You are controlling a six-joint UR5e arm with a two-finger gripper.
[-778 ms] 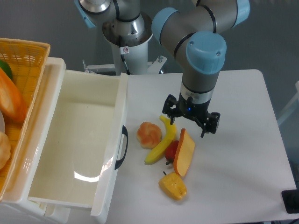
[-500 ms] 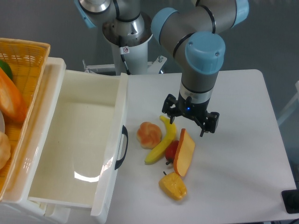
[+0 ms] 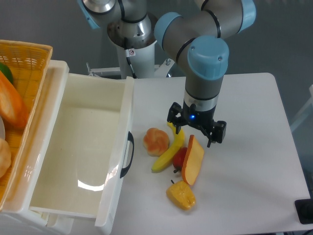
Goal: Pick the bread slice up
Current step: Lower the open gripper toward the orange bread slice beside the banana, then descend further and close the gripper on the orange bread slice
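The bread slice (image 3: 193, 160) is a flat tan-orange piece with a darker crust edge. It leans on a red fruit on the white table, right of the banana. My gripper (image 3: 194, 136) hangs open well above the slice's upper end, one finger (image 3: 176, 126) over the banana's top and the other (image 3: 212, 138) to the right of the slice. It holds nothing.
A yellow banana (image 3: 169, 148), a round pale-orange bun (image 3: 156, 141), a red fruit (image 3: 179, 158) and a lumpy yellow-orange chunk (image 3: 181, 195) lie close around the slice. A white open drawer (image 3: 124, 147) stands on the left, with a wicker basket (image 3: 29, 63) beyond it.
My gripper has shifted a little to the left and slightly down toward the slice. The objects have not moved.
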